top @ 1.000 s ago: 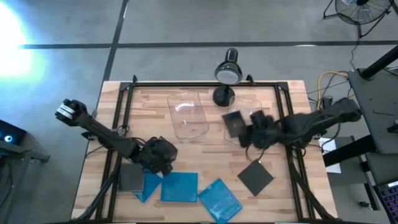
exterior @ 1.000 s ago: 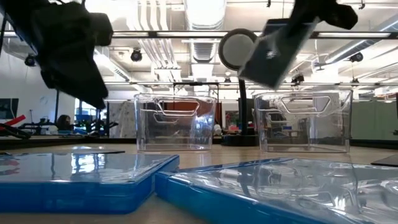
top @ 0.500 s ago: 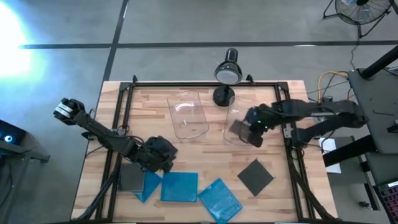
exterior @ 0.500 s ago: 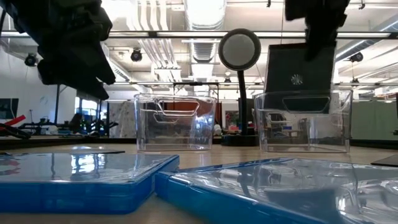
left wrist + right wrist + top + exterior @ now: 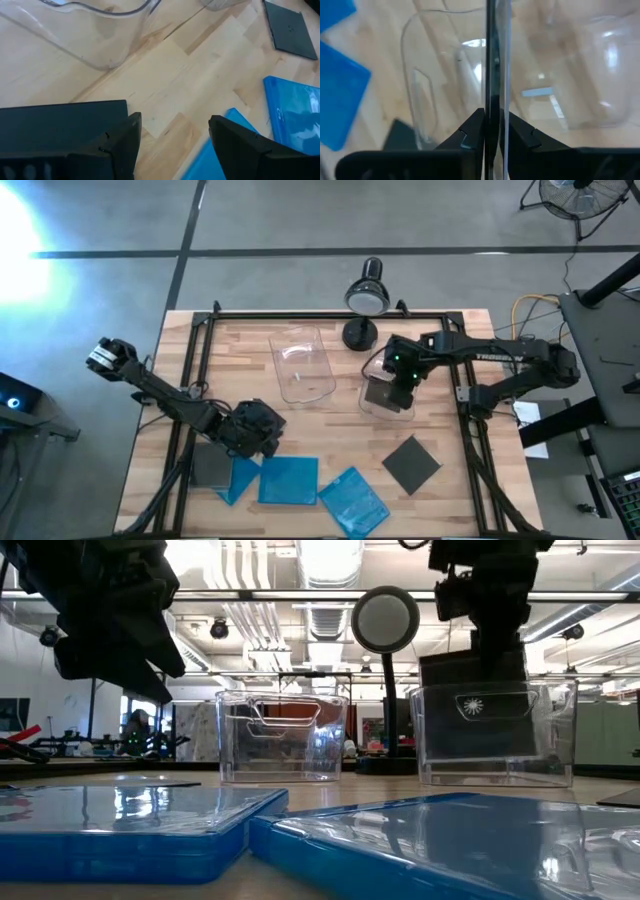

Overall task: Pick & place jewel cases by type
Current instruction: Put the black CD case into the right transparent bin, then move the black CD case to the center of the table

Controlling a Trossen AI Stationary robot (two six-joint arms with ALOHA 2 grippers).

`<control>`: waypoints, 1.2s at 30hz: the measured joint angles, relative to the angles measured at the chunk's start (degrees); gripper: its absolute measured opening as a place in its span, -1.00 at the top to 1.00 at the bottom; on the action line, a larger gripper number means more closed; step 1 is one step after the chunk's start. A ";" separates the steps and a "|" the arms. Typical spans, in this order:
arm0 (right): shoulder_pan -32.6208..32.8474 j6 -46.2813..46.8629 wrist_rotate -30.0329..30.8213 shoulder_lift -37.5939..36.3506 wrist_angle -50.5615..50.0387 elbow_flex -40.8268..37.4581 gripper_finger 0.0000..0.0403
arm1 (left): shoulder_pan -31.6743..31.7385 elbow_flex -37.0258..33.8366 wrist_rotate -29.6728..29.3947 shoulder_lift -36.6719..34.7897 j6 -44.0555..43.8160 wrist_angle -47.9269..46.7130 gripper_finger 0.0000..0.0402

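Observation:
My right gripper is shut on a dark jewel case that stands on edge in the right clear bin. My left gripper hovers open near the table's front left, over bare wood, touching nothing. Beside it a grey jewel case lies flat. Three blue jewel cases lie flat along the near edge. Another dark jewel case lies flat at the near right. My right gripper pinches the dark jewel case's upper edge between its two fingers, which come from above and point down. The case hangs upright below them, edge-on to the wrist camera. Its lower part is inside the right bin's walls.
A second clear bin stands to the left of the right bin, with nothing showing in it. A black desk lamp stands at the far edge behind the bins. Bare wood lies between the bins and the flat cases.
My right gripper has swung toward the table's far edge and gone down over the right bin, rolling as it went. The dark jewel case it holds has turned from tilted to upright and sunk from above the bin's rim to inside its walls.

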 joint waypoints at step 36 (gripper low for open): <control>9.12 29.44 33.11 -0.59 -12.11 0.44 -0.29 | -0.57 0.02 1.88 0.00 3.72 -1.73 -0.06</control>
